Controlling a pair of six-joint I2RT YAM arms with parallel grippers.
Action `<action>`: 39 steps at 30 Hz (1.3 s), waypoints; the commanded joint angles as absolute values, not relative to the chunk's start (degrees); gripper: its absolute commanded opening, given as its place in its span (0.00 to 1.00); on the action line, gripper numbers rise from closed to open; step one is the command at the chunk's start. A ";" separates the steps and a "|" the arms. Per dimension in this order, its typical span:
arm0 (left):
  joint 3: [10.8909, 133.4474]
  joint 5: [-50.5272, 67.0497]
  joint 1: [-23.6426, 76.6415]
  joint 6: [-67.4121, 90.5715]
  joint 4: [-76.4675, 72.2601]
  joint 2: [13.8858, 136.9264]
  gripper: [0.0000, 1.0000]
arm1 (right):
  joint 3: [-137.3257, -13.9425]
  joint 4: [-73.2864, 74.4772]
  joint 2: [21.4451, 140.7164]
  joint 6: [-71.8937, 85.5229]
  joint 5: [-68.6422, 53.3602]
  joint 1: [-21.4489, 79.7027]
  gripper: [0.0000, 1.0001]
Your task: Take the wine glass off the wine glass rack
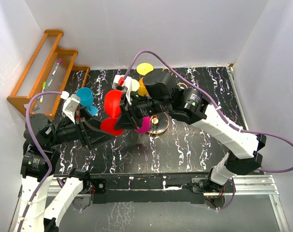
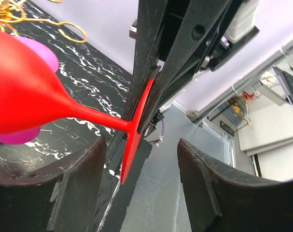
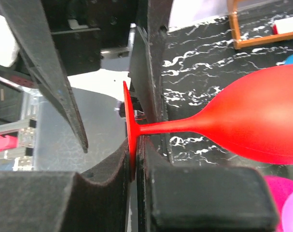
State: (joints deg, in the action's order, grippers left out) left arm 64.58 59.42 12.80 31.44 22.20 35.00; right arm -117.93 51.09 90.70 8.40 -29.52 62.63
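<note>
The wine glass rack (image 1: 160, 128) stands near the middle of the table (image 1: 185, 150), and a stepped shelf (image 1: 40, 67) sits by the far left corner. Just left of the rack the wine glass (image 1: 112, 102) lies sideways above the table. Its foot is clamped in the right pincer (image 3: 135, 159), and the fingers of the left pincer (image 2: 141, 183) stand apart on either side of that foot.
</note>
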 commanded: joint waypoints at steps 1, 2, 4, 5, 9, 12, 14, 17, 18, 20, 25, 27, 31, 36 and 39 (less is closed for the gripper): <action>67.74 53.18 13.06 30.06 27.01 35.04 0.61 | -115.67 48.13 86.33 4.31 -23.24 63.02 0.08; 68.28 51.35 13.08 30.20 28.15 34.92 0.61 | -114.52 47.55 85.48 3.19 -22.15 63.13 0.08; 69.67 47.37 13.04 31.56 29.87 34.57 0.62 | -110.99 45.41 83.36 -0.04 -19.64 63.86 0.08; 70.81 45.04 13.02 32.21 31.06 34.55 0.62 | -108.15 43.43 81.88 -2.34 -18.22 64.76 0.08; 76.15 35.08 12.99 36.32 36.05 34.69 0.62 | -94.70 35.93 75.87 -13.47 -8.71 72.38 0.08; 80.40 28.33 13.06 39.23 41.92 35.73 0.61 | -86.74 30.33 73.22 -21.98 -0.88 80.98 0.08; 82.35 26.92 13.06 39.80 44.56 36.73 0.61 | -82.64 27.46 72.19 -25.80 4.76 86.06 0.08; 84.14 25.16 13.01 40.49 49.43 38.14 0.61 | -75.98 22.85 70.63 -31.70 13.70 91.48 0.08; 84.61 24.48 13.05 40.51 51.43 38.79 0.61 | -73.38 20.86 69.79 -33.80 16.38 93.31 0.08; 84.77 24.31 13.01 40.50 54.36 39.78 0.61 | -68.59 17.14 68.47 -37.78 20.79 96.40 0.08; 83.12 24.65 13.00 40.05 58.38 40.02 0.61 | -61.15 11.78 68.14 -45.15 31.49 101.71 0.08; 82.16 25.24 13.02 39.91 59.00 39.91 0.61 | -58.13 8.83 68.20 -48.61 34.24 103.43 0.08; 80.54 27.74 13.01 38.90 59.36 39.90 0.61 | -53.51 3.76 69.04 -54.02 37.40 104.88 0.08; 79.23 26.59 13.05 37.95 60.87 39.91 0.61 | -49.57 -2.22 69.74 -59.10 39.83 105.91 0.08; 78.28 26.28 13.09 37.94 60.54 39.81 0.61 | -46.33 -6.98 69.77 -63.51 41.84 106.69 0.08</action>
State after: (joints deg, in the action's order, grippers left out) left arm 79.22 26.11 12.86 38.63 59.70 40.01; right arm -48.80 5.17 70.32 -56.10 36.91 98.08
